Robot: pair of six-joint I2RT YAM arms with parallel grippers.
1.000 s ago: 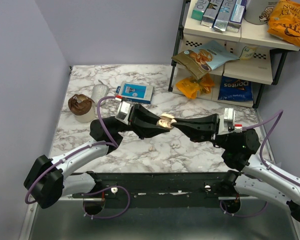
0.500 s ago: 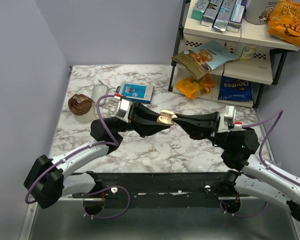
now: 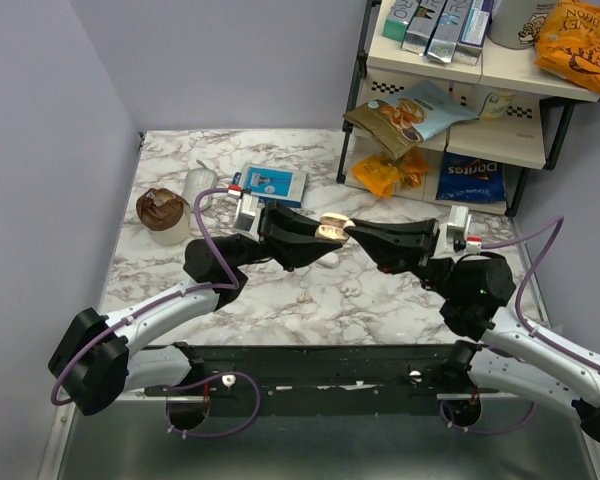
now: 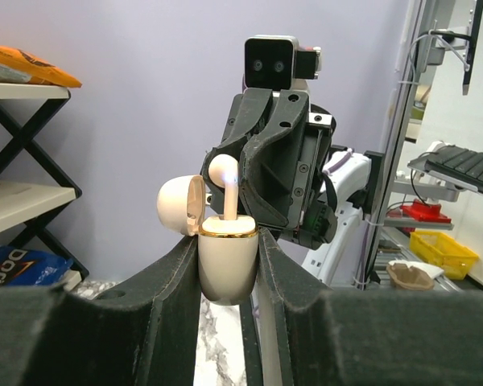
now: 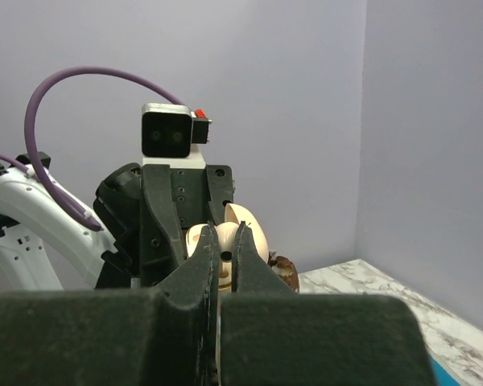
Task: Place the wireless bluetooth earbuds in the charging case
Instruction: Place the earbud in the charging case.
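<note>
Marble-patterned desk (image 3: 160,275) between lavender walls, with a shelf rack (image 3: 500,148) of snack bags (image 3: 410,112) at the upper right of the overhead view. At mid-frame, above the desk, the two arms meet tip to tip.

Left end effector (image 4: 228,240): closed on the body of the cream charging case (image 4: 225,273), held upright with its hinged lid (image 4: 179,207) swung open to the left.

Right end effector (image 5: 225,233): jaws all but touching, pinching one white earbud (image 4: 224,171).

The earbud's stem stands in the case while its head sits well clear of it, so the step in hand appears to be seating. The next move likely calls for a straight press along the stem, then release. No second earbud is visible in the case.

At the left of the desk, a cup (image 3: 163,212) holds something brown.
</note>
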